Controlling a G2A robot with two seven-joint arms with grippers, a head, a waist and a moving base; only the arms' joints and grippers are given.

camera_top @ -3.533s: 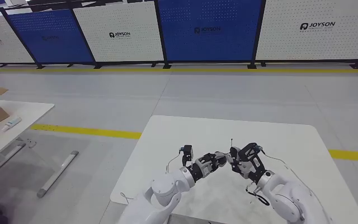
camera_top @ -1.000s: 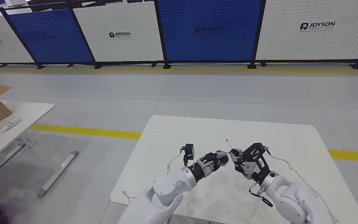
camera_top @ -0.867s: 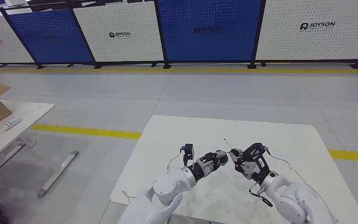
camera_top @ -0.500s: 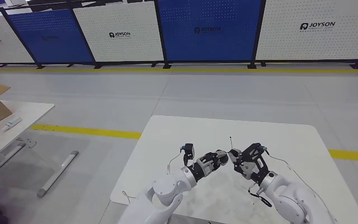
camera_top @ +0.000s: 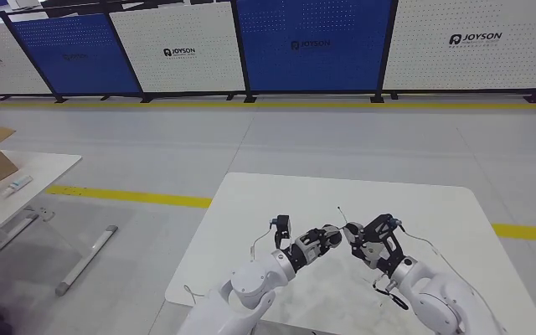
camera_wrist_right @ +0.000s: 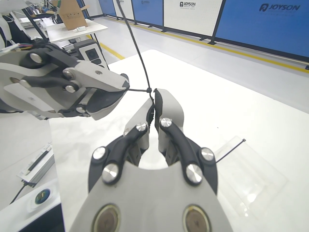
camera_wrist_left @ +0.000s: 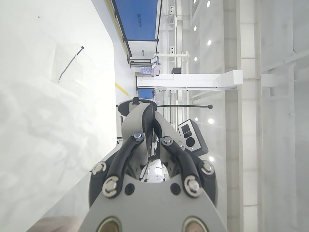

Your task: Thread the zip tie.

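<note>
Above the middle of the white table (camera_top: 419,201) my two grippers meet tip to tip. My right gripper (camera_wrist_right: 153,97) is shut on a black zip tie (camera_wrist_right: 135,44). A long part of the tie rises from its fingertips and ends in a thicker tip. A short stretch runs sideways from a small head at those fingertips to my left gripper (camera_wrist_right: 124,88), which is shut on it. In the left wrist view the zip tie (camera_wrist_left: 183,106) juts out past the left gripper (camera_wrist_left: 148,108). From above, the zip tie (camera_top: 341,218) stands over the left gripper (camera_top: 337,233) and the right gripper (camera_top: 350,234).
A clear flat tray (camera_wrist_right: 251,179) lies on the table near the right arm with a spare black zip tie (camera_wrist_right: 229,150) on it; the spare zip tie (camera_wrist_left: 70,63) also lies ahead of the left gripper. A side table (camera_wrist_right: 79,28) with a cardboard box stands off to the left.
The upright free end of the zip tie has swung slightly to the left. Both grippers stay shut on it in nearly the same place.
</note>
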